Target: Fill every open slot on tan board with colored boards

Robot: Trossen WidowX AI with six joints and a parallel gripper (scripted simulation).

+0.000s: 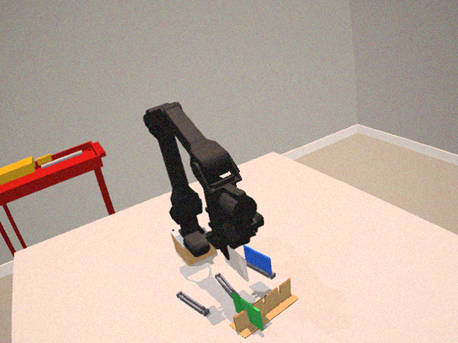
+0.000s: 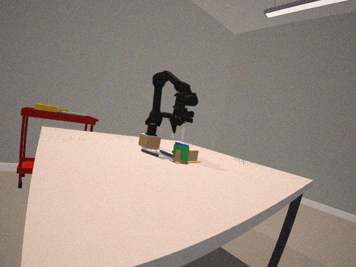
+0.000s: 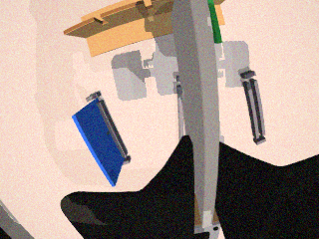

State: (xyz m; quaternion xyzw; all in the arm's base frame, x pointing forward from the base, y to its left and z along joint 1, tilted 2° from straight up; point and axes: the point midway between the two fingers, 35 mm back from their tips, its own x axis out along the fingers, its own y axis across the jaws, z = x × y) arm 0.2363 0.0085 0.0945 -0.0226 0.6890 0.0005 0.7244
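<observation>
Top view: I have the black jointed arm point(image 1: 171, 158) point(image 2: 157, 100) standing on a tan block point(image 1: 191, 259) point(image 2: 149, 141) on the pale pink desk point(image 1: 93, 298) point(image 2: 143, 201). My black claw point(image 1: 229, 250) point(image 2: 176, 124) point(image 3: 193, 141) is clenched on a thin, flat light-grey board point(image 1: 239, 265) point(image 2: 182, 133) point(image 3: 196, 90), held upright above the desk, apart from the standing tan notched board point(image 1: 271, 305) point(image 2: 193, 155) point(image 3: 120, 22). A flat green board point(image 1: 256, 315) point(image 2: 181, 152) point(image 3: 215, 25) sits crosswise on the tan board towards one end; I count two open slots beyond it. A flat blue board point(image 1: 258, 259) point(image 2: 181, 143) point(image 3: 100, 141) stands in a narrow dark-grey holder point(image 1: 272, 275) point(image 3: 114, 130). Two similar slotted holders carry no board.

Exterior view: I find the claw raised behind the green board, with the grey board seen nearly edge-on as a pale sliver. The blue board's top edge shows over the green one. A red metal cart point(image 2: 57, 115) point(image 1: 47, 178) stands beyond the desk.

Wrist view: I see the grey board running lengthwise between the black fingers, partly covering the tan board and one holder. The blue board leans outward in this view, and both open slots appear along the tan board. I cannot make out the grey board's notch.
</observation>
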